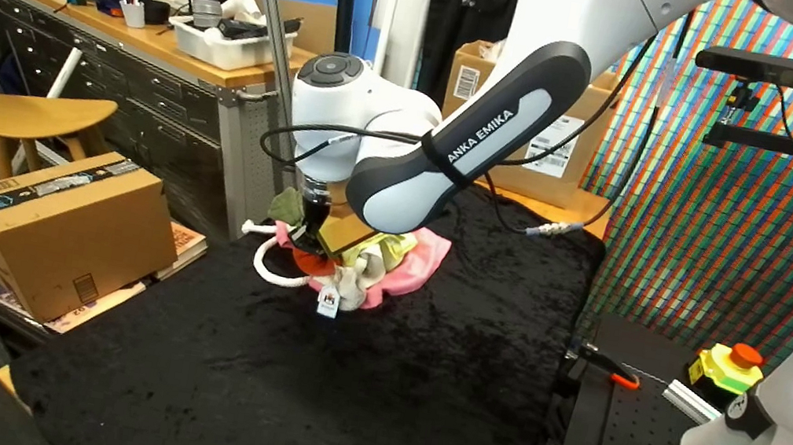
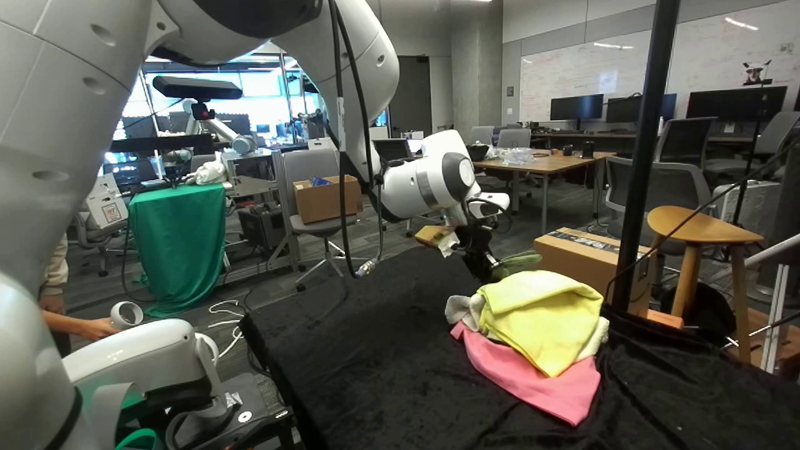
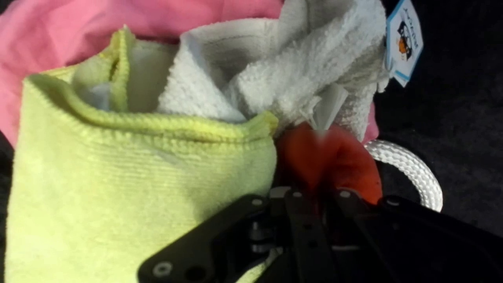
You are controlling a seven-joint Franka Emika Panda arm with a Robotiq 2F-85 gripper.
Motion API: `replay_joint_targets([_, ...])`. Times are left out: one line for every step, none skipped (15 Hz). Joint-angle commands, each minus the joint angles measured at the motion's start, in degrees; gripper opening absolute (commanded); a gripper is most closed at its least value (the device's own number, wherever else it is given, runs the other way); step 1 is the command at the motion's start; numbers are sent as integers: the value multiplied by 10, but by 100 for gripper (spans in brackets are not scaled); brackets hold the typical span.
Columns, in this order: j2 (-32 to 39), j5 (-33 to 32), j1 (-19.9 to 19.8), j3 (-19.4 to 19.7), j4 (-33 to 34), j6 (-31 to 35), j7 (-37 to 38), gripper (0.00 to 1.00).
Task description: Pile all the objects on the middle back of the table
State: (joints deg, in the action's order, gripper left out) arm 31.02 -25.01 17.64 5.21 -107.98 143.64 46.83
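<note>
A soft pile lies on the black-covered table [image 1: 305, 399]. It has a pink cloth [image 1: 424, 263], a yellow cloth [image 2: 544, 319] and a grey-white fuzzy thing with a paper tag [image 3: 314, 74]. A white rope [image 1: 269, 274] curves out of the pile, and a green thing [image 2: 515, 264] sits at its side. A red-orange object [image 3: 357, 169] lies beside the yellow cloth; it also shows in an exterior view [image 1: 313, 263]. My gripper [image 3: 320, 188] points down into the pile, its fingers close together around part of the red-orange object. The fingertips are dark and blurred.
A cardboard box [image 1: 68, 234] stands past the table's edge beside a wooden stool [image 1: 31, 115]. Another cardboard box [image 1: 586, 157] stands behind the arm. A black post [image 2: 647, 144] rises near the pile. A brown block [image 2: 431, 235] is on the wrist above the gripper.
</note>
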Motion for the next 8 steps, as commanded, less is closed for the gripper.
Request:
replay_joint_targets([12,28,-10,1,9,-8,-14,4])
replay_joint_targets([14,37,-15,-3,11,-8,-24,15])
replay_joint_targets([12,43,-17,-4,9,-7,-30,18])
replay_joint_targets([6,50,-20,-8,4,-7,-42,40])
replay_joint_targets([6,54,-20,-9,3,-4,-50,43])
replay_joint_targets([3,61,-22,-13,1,-4,-62,44])
replay_joint_targets([-5,71,-27,-20,-6,-4,-81,50])
replay_joint_targets([-12,80,-30,-25,-12,-2,-98,57])
